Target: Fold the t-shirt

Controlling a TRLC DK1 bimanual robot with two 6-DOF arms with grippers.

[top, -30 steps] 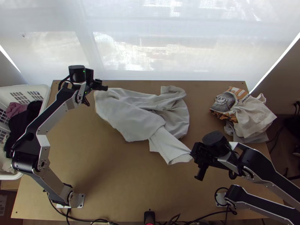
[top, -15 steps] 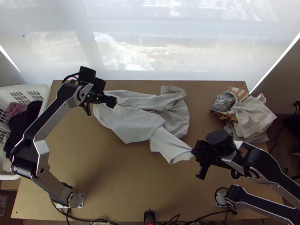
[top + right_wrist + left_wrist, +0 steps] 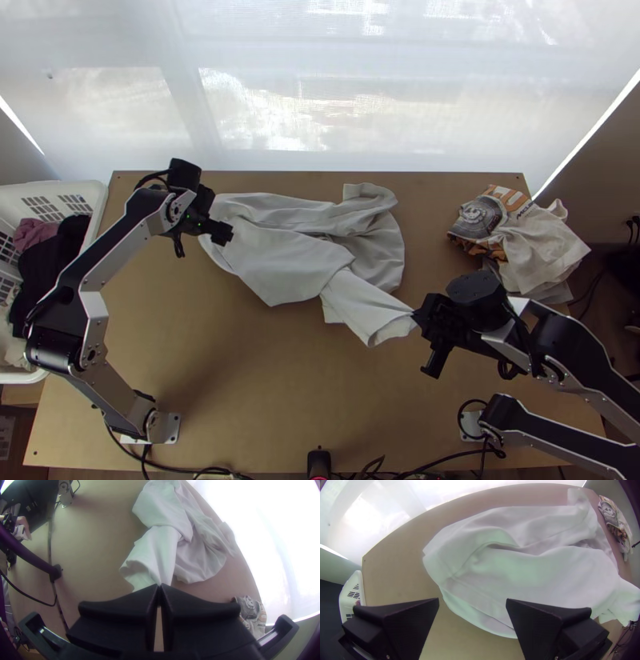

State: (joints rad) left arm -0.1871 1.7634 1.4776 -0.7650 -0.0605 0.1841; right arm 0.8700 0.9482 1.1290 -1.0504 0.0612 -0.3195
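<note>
Brought nearer since a second ago, from the far left corner of the t-shirt to above its left end, with the left hand. Pulled slightly outward with the right hand, along with the t-shirt's near right end.

Laid pale and uneven on the surface, between both hands. Stretched in a narrow part toward the right hand, overlapped in smooth layers at the middle, bunched on the far side. Clenched on the tip of the narrow part with the right hand; released, with fingers spread wide, at the left.

Ample room for moving on the near side of the t-shirt. Left of it, beside the surface, a white basket of clothes; right of it, a crumpled heap. Beyond it, a thin strip to the far edge.

Seen closely from the left wrist, a long seam by the t-shirt's left end; from the right wrist, a hollow opening beside the pinched tip.
</note>
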